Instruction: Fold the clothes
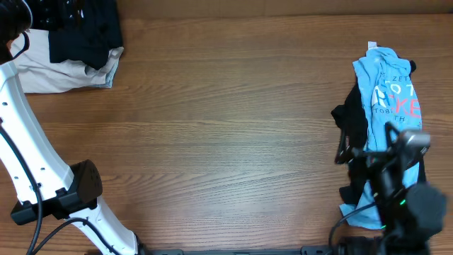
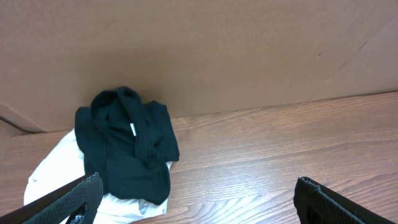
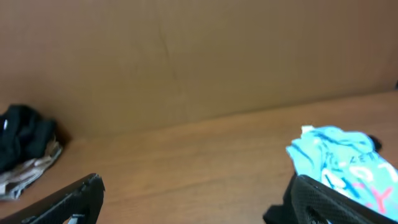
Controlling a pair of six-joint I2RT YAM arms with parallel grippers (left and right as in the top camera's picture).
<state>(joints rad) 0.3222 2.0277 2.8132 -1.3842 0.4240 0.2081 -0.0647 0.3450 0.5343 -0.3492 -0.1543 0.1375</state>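
Overhead view: the blue shirt (image 1: 388,85) lies crumpled at the right edge of the tabletop (image 1: 226,127). A black garment (image 1: 352,117) is bunched against its left side, and the right arm sits over its near end. Far corner, top left, there's a second pile: a dark top (image 1: 85,28) heaped on a pale garment (image 1: 64,71).

The right claw (image 3: 193,193) is spread wide and holds nothing, with the shirt just off to its right in the wrist view. The left claw (image 2: 196,190) likewise gapes empty, facing the dark-on-pale pile.

Nothing's folded yet; this looks like the very start. My read: the shirt should come out to the bare middle first. Best to pinch a single layer at a shoulder or hem corner, not the whole bunch. Lift it clear of the black garment so that doesn't drag along, then spread it flat before any fold.
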